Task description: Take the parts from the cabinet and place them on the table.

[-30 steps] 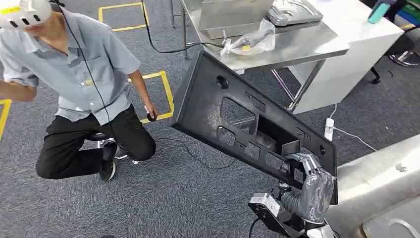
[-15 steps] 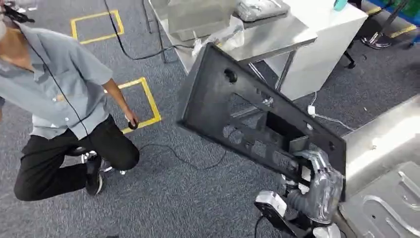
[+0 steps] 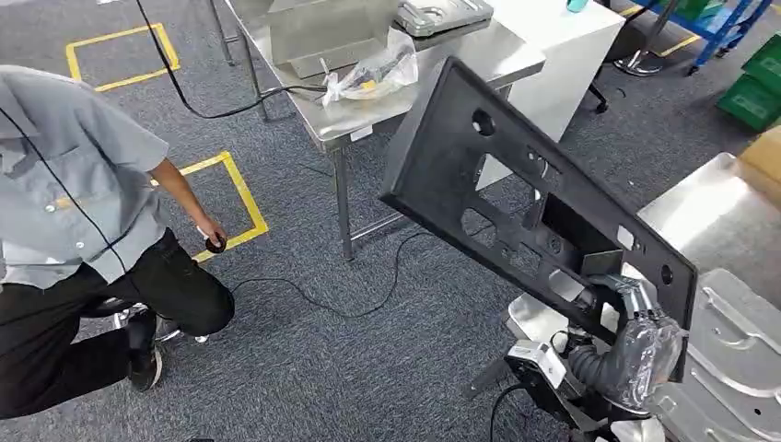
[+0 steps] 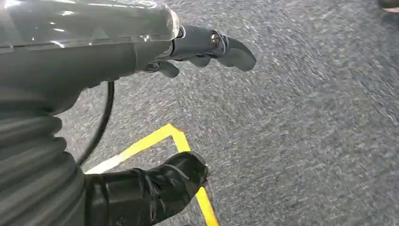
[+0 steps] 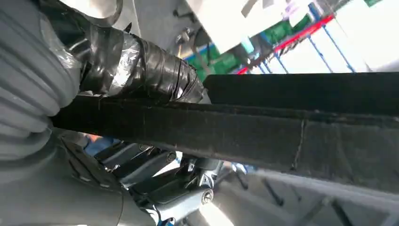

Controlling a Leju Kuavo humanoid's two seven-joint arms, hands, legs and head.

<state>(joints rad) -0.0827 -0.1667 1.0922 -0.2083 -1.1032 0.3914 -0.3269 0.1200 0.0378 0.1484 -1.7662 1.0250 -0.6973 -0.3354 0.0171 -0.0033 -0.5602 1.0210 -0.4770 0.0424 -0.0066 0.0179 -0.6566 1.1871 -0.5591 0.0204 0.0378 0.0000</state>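
At the lower right of the head view, the right hand [image 3: 635, 345] grips the tilted black panel [image 3: 516, 184]; the left hand [image 4: 207, 47] hangs open-fingered, holding nothing.

No text, label, brand, number or sign is readable on anything here.

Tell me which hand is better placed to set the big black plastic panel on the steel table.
The right hand: it already grips the big black plastic panel beside the steel table. The left hand hangs empty.
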